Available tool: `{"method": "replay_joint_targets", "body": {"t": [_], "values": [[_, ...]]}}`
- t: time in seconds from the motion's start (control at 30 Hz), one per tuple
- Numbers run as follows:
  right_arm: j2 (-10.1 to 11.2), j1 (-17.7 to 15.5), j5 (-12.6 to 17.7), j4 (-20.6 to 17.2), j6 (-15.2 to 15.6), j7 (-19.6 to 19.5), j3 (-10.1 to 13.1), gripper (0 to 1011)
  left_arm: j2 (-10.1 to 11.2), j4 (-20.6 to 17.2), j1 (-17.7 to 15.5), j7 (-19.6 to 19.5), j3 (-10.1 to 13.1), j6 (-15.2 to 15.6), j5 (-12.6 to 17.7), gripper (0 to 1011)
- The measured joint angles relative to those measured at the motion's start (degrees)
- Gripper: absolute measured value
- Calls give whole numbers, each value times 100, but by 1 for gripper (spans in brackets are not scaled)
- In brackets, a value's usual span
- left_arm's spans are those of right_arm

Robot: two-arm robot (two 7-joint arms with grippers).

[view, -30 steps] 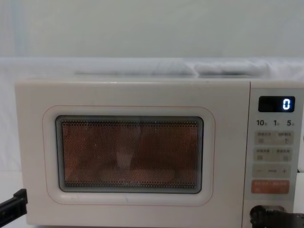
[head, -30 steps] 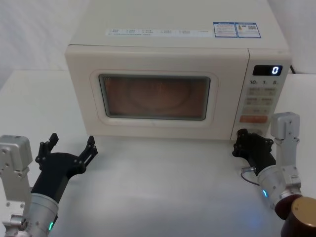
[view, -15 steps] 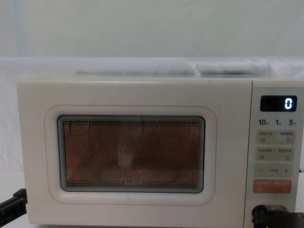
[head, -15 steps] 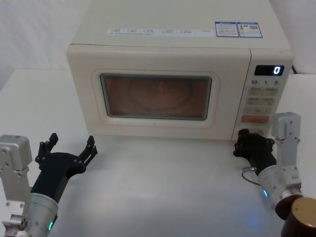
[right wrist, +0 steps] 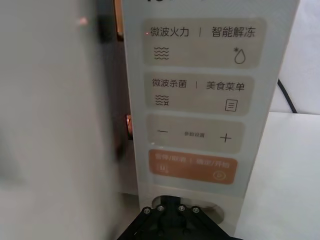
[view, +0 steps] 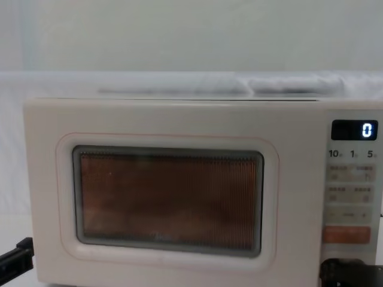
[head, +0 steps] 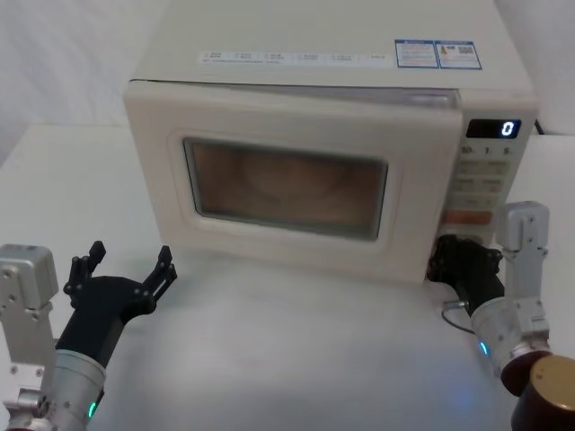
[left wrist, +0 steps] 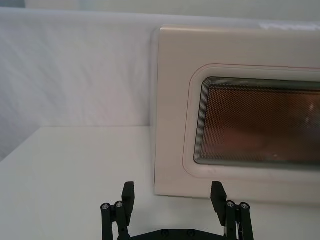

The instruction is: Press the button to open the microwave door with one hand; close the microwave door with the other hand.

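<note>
white tabletop (head: pixel 296 341) lies under both our arms. ahead of our right gripper (head: pixel 460 263), the microwave door (head: pixel 287 184) stands ajar, smooth cream with a dark mesh window; the button (right wrist: pixel 212 212) touches its closed fingertips. our left gripper (head: pixel 121 269) hovers spread, well short of the door.

Head view looks down on the microwave door (head: pixel 287 180); chest view faces it level, both sharing its window.
</note>
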Motion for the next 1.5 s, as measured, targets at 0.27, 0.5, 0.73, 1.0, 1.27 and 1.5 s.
{"method": "replay_joint_targets", "body": {"t": [0.27, 0.5, 0.73, 1.0, 1.27, 1.5], "values": [[-14, 31, -14, 42, -13, 5, 4, 0, 0, 0, 0, 0, 0, 0, 0, 1001], [-9, 4, -14, 2, -15, 23, 22, 0, 0, 0, 0, 0, 0, 0, 0, 1001], [8, -62, -11, -97, -6, 27, 44, 0, 0, 0, 0, 0, 0, 0, 0, 1001], [43, -166, -3, -258, 112, 35, 73, 0, 0, 0, 0, 0, 0, 0, 0, 1001], [71, -253, 6, -398, 272, 44, 80, 0, 0, 0, 0, 0, -1, 0, 0, 1001], [101, -340, -1, -553, 431, 46, 71, 0, 0, 0, 0, 0, 0, 0, 0, 1001]]}}
